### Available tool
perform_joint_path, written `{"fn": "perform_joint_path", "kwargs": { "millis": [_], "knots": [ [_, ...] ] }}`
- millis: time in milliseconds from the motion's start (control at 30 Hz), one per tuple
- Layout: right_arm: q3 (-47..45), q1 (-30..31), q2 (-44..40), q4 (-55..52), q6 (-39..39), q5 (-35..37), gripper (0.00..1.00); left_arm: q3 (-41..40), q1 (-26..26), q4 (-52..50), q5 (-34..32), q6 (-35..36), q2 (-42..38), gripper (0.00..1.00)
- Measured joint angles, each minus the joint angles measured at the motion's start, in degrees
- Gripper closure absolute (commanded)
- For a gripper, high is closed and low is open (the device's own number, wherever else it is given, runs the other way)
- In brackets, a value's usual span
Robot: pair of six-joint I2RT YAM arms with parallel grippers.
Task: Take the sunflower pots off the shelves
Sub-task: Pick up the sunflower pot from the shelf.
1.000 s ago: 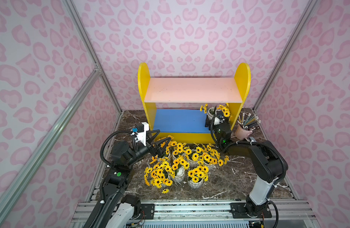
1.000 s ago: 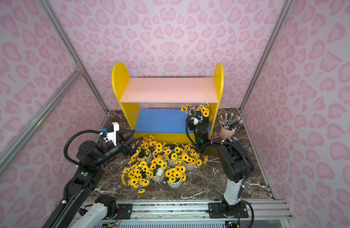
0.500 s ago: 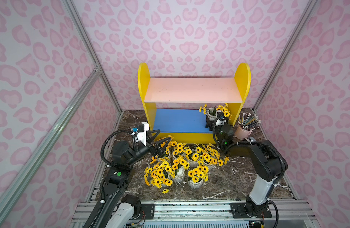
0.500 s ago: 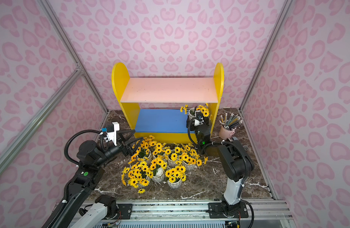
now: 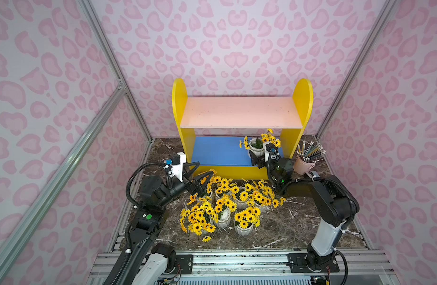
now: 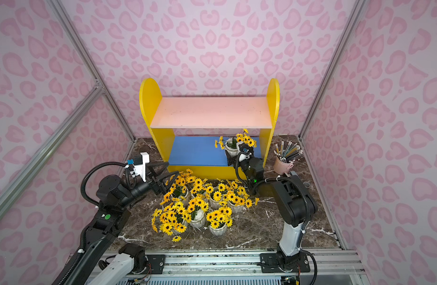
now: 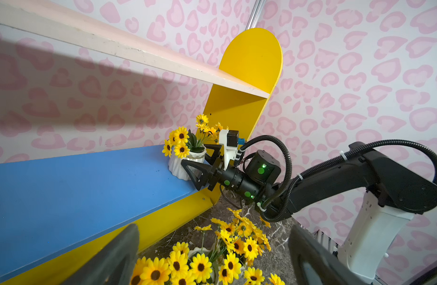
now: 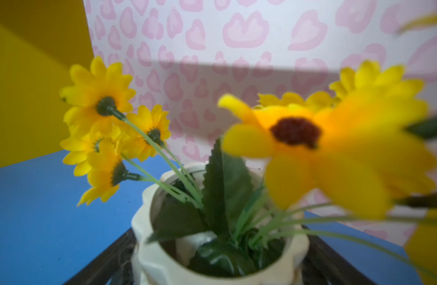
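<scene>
One sunflower pot [image 5: 255, 151] [image 6: 231, 148] stands at the right end of the blue lower board [image 5: 217, 150] of the yellow shelves [image 5: 179, 103] [image 6: 148, 103]. My right gripper [image 5: 260, 156] [image 6: 233, 157] [image 7: 196, 158] [image 8: 220, 266] is open, with a finger on each side of this white pot [image 7: 178, 170] [image 8: 148, 259]. The pink upper board [image 5: 239, 112] is bare. Several sunflower pots [image 5: 225, 204] [image 6: 200, 204] [image 7: 200, 264] stand clustered on the marble floor in front. My left gripper [image 5: 205, 169] [image 6: 173, 168] [image 7: 213, 229] hangs open and empty over the cluster's left edge.
A pink cup of pencils [image 5: 302, 167] [image 6: 281, 166] stands on the floor right of the shelves, close to my right arm. Pink patterned walls and metal posts close in three sides. A loose flower head [image 5: 206, 238] lies near the front rail.
My right gripper eased back a little, then pushed in again round the pot on the blue board. The pot's flowers have shifted slightly to the left. The left arm has stayed still.
</scene>
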Motion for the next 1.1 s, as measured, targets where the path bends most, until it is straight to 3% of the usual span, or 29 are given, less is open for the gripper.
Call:
{"fn": "perform_joint_path", "kwargs": {
  "millis": [333,967,1100],
  "knots": [
    [3.0,-1.0,3.0,0.8,3.2,-5.3,0.01,0.1,0.0,0.0,-0.5,0.2,0.4,0.03],
    [7.8,-0.8,6.9,4.5,6.6,-4.9,0.01,0.2,0.0,-0.1,-0.7,0.4,0.6,0.03],
    [8.2,-0.8,7.4,3.6,5.8,-4.9,0.09,0.2,0.0,-0.2,-0.8,0.8,0.6,0.03]
  ]
}}
